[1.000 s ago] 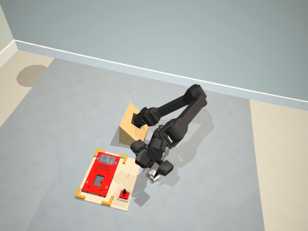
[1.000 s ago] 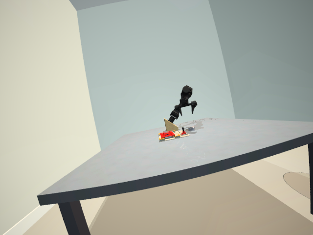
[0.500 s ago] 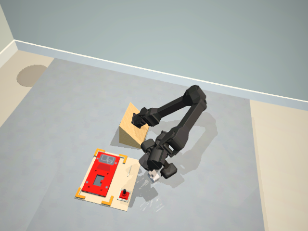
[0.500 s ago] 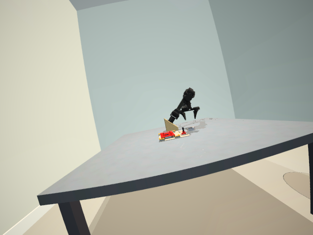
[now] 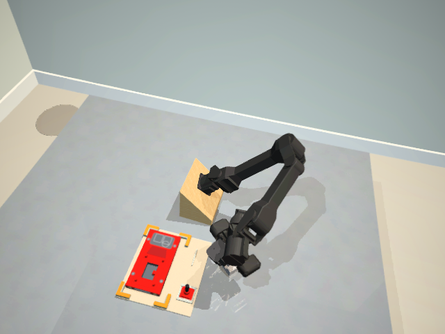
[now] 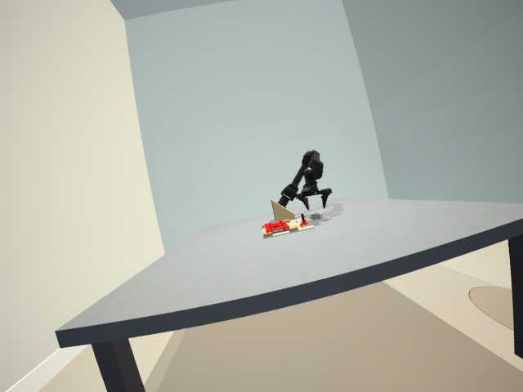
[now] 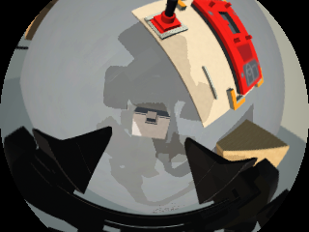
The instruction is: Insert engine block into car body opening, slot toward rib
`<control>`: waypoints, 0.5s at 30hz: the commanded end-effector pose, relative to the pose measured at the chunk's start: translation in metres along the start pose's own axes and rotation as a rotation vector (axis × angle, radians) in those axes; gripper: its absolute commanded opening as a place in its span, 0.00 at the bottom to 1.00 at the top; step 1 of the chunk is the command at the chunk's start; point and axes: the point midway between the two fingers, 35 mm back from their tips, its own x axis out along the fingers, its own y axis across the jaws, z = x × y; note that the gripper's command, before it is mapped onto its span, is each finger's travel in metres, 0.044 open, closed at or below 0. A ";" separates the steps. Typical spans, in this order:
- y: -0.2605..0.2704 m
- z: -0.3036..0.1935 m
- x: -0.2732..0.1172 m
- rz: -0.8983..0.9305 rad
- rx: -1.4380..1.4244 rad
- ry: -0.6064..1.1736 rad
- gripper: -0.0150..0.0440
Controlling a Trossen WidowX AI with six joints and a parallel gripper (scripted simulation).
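The engine block is a small whitish-grey block lying on the table, right of the beige board. In the wrist view its upper edge is dark, with a small square part in the middle. In the top view the arm partly hides it. My gripper is open and empty, pointing down above the block, with a finger on each side of it in the wrist view. The red car body lies on the board; its opening is empty, with a small red rib at one side.
The beige board has orange corner brackets and a thin pale strip. A red piece with a black upright knob stands on it. A wooden wedge stands behind, by the arm.
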 end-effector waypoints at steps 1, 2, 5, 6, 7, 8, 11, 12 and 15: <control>0.000 0.000 0.006 0.002 0.004 0.001 1.00; 0.000 0.000 0.008 0.002 0.004 0.001 1.00; 0.000 0.001 0.012 0.002 0.004 0.001 1.00; 0.000 0.001 0.014 0.002 0.004 0.001 1.00; 0.000 0.001 0.016 0.002 0.004 0.001 1.00; 0.000 0.001 0.017 0.002 0.004 0.001 1.00; 0.000 0.001 0.022 0.002 0.004 0.001 1.00; 0.000 0.001 0.024 0.002 0.004 0.001 1.00; 0.000 0.001 0.029 0.003 0.004 0.002 1.00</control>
